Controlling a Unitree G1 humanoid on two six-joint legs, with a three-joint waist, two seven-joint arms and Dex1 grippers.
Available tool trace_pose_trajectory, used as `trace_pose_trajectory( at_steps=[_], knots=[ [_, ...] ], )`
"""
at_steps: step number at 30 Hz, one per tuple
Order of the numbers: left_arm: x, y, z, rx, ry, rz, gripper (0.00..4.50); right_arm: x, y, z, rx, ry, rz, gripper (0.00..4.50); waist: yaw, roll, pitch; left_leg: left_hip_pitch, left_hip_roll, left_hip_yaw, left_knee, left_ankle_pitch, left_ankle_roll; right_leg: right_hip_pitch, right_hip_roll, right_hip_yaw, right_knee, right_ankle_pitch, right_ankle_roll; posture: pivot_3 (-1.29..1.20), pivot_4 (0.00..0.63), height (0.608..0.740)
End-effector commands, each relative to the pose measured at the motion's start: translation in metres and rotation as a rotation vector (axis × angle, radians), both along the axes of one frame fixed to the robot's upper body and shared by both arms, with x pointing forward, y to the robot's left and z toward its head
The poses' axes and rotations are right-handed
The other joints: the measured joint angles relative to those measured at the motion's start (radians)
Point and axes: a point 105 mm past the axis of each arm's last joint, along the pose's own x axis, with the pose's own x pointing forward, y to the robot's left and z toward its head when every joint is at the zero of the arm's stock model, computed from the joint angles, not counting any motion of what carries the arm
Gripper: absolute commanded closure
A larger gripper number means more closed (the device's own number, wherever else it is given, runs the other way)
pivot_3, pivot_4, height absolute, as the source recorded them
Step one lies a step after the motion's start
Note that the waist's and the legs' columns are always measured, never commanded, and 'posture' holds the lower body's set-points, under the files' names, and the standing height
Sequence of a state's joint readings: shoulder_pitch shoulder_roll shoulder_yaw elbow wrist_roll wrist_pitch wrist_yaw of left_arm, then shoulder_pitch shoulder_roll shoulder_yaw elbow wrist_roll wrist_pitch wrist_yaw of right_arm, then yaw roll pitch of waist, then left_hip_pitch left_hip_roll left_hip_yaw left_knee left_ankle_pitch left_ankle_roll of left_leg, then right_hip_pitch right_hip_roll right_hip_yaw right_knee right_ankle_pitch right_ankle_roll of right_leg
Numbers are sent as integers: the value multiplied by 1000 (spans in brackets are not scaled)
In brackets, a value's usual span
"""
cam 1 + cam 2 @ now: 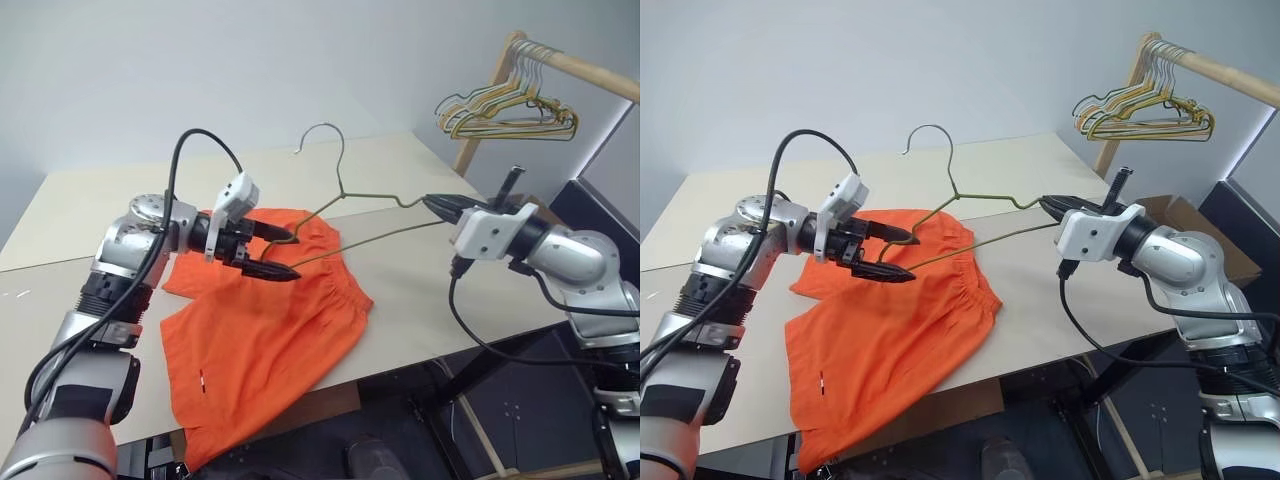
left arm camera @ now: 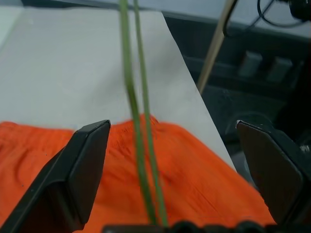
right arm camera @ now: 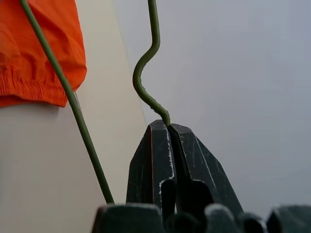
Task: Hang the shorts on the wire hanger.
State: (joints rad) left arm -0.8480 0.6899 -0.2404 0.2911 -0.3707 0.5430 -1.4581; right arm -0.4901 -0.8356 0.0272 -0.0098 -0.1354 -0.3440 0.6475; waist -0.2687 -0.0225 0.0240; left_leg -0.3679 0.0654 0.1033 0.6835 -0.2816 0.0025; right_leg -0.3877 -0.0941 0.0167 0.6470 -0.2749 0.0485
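The shorts (image 1: 262,335) are lying spread on the beige table (image 1: 90,200), one leg hanging over the near edge. The right gripper (image 1: 436,203) is pinching one end of the wire hanger (image 1: 345,195) between closed fingers and holding it in the air, hook pointing up and away, the far end reaching over the shorts. The right wrist view is showing the grip up close: the two black fingers are pressing together on the kinked shoulder of the wire, while the lower bar is passing beside them. The left gripper (image 1: 283,252) is hovering over the shorts with its fingers spread wide, and the left wrist view is showing both wires running between the open fingers (image 2: 82,170) without touching either. Behind, a bunch of hangers (image 1: 510,108) is hanging on a wooden rail (image 1: 590,72).
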Motion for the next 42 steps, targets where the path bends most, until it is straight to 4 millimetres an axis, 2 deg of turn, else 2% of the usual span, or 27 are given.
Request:
trace_pose_trajectory(
  at_steps=[1,5,8,20,24,27,31,34,35,38,42],
  knots=[
    [6,3,-4,57,-51,44,0,-4,5,19,19,-63,28,4474,1,0,0,0,0,0,0,0,0,0,0,0,0,0,0,-258,0,740],
    [8,4,-12,83,-41,71,0,-4,5,21,37,-62,28,4474,3,0,0,0,0,0,0,0,0,0,0,0,0,0,0,-254,0,740],
    [7,4,-14,73,-35,80,559,-4,5,21,40,-63,26,4500,4,0,0,0,0,0,0,0,0,0,0,0,0,0,0,-254,0,740],
    [10,5,-8,47,-46,115,4475,-6,6,20,31,-67,30,4500,4,0,0,0,0,0,0,0,0,0,0,0,0,0,0,-253,0,740],
    [11,7,-9,56,-50,147,4475,-13,11,15,7,-45,66,4500,4,0,0,0,0,0,0,0,0,0,0,0,0,0,0,-250,0,740],
    [11,11,-9,56,-60,171,4500,-26,14,0,-73,54,127,3819,6,0,0,0,0,0,0,0,0,0,0,0,0,0,0,-244,0,740],
    [9,19,-18,131,-128,193,4500,-44,11,-16,-127,258,195,2486,10,0,0,-1,0,-1,0,0,1,0,-1,0,0,0,0,-227,0,740],
    [6,25,-28,249,-226,183,4500,-49,12,-14,-85,410,211,1353,8,0,0,1,0,-1,0,-1,1,1,-1,0,1,0,0,-205,0,740],
    [5,26,-29,274,-246,180,4500,-49,12,-12,-74,443,209,1185,9,0,0,1,0,-1,0,-1,1,1,0,0,1,0,0,-205,0,740],
    [-2,25,-29,288,-255,161,4500,-46,13,-9,-65,602,169,153,16,0,0,1,0,-1,0,-1,1,1,0,0,1,0,0,-191,0,740],
    [-8,22,-28,295,-277,133,4500,-30,23,-13,-89,747,116,71,32,0,0,0,0,-1,0,-1,1,0,0,0,1,0,0,-185,0,740]
  ],
)
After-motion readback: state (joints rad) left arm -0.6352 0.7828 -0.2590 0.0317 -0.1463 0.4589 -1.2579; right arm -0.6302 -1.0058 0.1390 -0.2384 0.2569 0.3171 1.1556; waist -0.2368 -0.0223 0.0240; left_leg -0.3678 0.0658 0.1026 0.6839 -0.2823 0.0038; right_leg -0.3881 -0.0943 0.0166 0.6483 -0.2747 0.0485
